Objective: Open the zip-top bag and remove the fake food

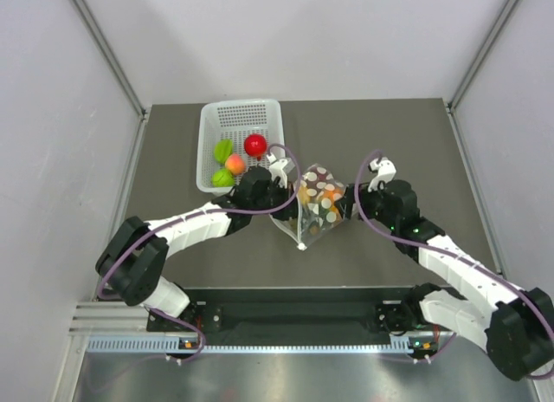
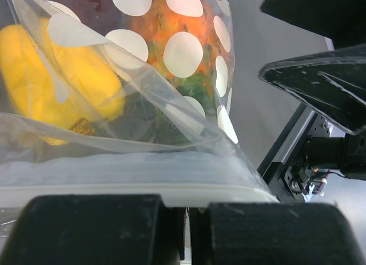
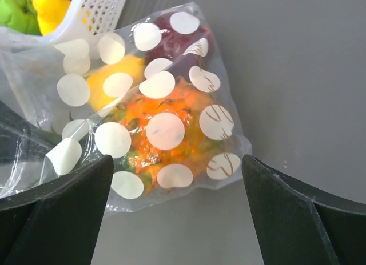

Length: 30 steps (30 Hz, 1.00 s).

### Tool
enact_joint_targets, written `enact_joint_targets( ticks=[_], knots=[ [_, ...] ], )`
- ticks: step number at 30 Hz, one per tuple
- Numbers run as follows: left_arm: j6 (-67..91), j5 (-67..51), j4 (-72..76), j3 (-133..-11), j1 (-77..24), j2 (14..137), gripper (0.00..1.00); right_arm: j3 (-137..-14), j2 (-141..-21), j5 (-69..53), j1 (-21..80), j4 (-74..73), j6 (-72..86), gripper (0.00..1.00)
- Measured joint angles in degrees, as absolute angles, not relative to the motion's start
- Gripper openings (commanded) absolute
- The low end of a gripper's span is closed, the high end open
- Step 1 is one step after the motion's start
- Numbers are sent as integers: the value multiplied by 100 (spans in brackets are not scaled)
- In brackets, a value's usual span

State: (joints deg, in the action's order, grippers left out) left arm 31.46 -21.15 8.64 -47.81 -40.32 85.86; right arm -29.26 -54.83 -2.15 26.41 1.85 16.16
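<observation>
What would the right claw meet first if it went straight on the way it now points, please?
The open right claw points at the zip-top bag, so it would probably first meet the plastic over the orange pineapple-like fruit, though the gap to it is hard to judge.

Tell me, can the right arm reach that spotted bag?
Probably yes: the right gripper is open, the zip-top bag lies just ahead of it, and nothing stands between.

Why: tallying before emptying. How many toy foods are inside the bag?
3 in the zip-top bag: yellow pepper nearest the basket, orange fruit beside it, maroon piece by both; more may be hidden.
</observation>
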Motion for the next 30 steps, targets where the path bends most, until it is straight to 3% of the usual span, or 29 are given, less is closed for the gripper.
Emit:
enact_joint_targets(
  ticks=[6,13,18,22,23,30],
  knots=[
    [3140,-2270,864,-4766,-3977,8584,0,-2794,-6252,-1415,2045,808,1542,86],
    [3120,-2314,864,-4762,-3962,8584,0,-2687,-6945,-2565,1566,1459,1682,50],
    [3111,-2327,869,-4759,-3913,8567,0,-2687,-7242,-2877,1444,1883,1728,33],
    [3094,-2329,893,-4759,-3905,8562,0,-2687,-7402,-2954,1435,1885,1719,5],
    [3087,-2329,891,-4759,-3900,8562,0,-2687,-7426,-2965,1435,1883,1719,2],
    [3000,-2333,773,-4755,-3800,8427,0,-2687,-7430,-2893,1435,1817,1745,0]
  ],
)
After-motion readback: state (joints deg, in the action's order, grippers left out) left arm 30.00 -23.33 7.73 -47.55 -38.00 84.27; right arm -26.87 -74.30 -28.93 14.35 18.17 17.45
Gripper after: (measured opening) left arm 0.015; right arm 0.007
